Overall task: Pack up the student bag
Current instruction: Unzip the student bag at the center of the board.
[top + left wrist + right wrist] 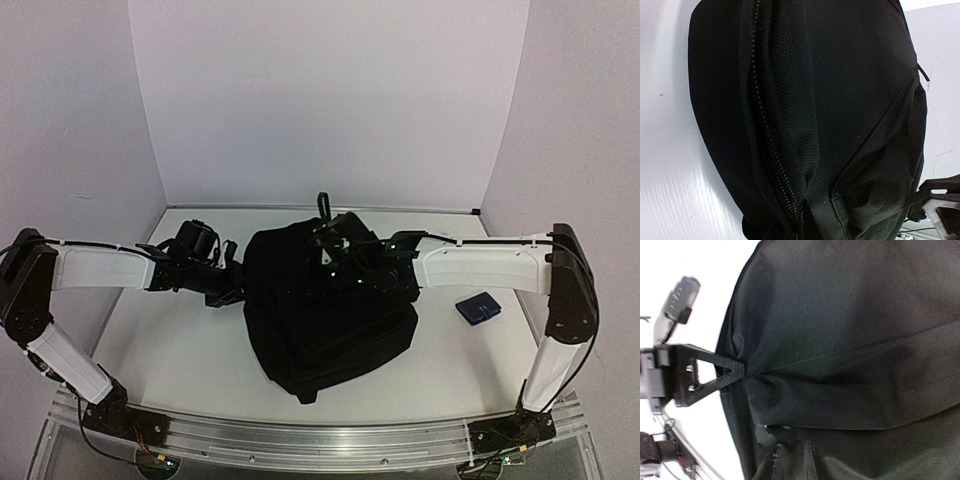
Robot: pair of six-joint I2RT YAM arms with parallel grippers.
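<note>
Worktop (445, 385) from above: the student bag (330, 325) lies in the middle, a black mound between my two arms. A black part of my right gripper points at the back wall (330, 100), just short of the worktop's far edge. The near corner of the bag stops before the metal rail (320, 440), and a band of white shows between them.

Left side now. My left end effector (228, 283) is right up against the bag's left edge. From the left wrist I see its fingers at the bottom centre, closed together. The zipper (767, 142) runs down the bulging side, with bare white worktop to its left.

Right side. My right end effector (340, 258) sits over the upper part of the bag. In the right wrist view my left gripper's fingertip (737, 371) meets the fabric, and the folds gather to that spot with one taut ridge running away across the frame. I read the left gripper as clamped on a pinch of the bag, though the second finger is hidden behind the cloth.

Room to move: a wide patch of white lies right of the bag, and a small dark blue pouch (480, 308) lies there, well apart from the bag and under my right forearm. The side walls stand close behind both elbows.
</note>
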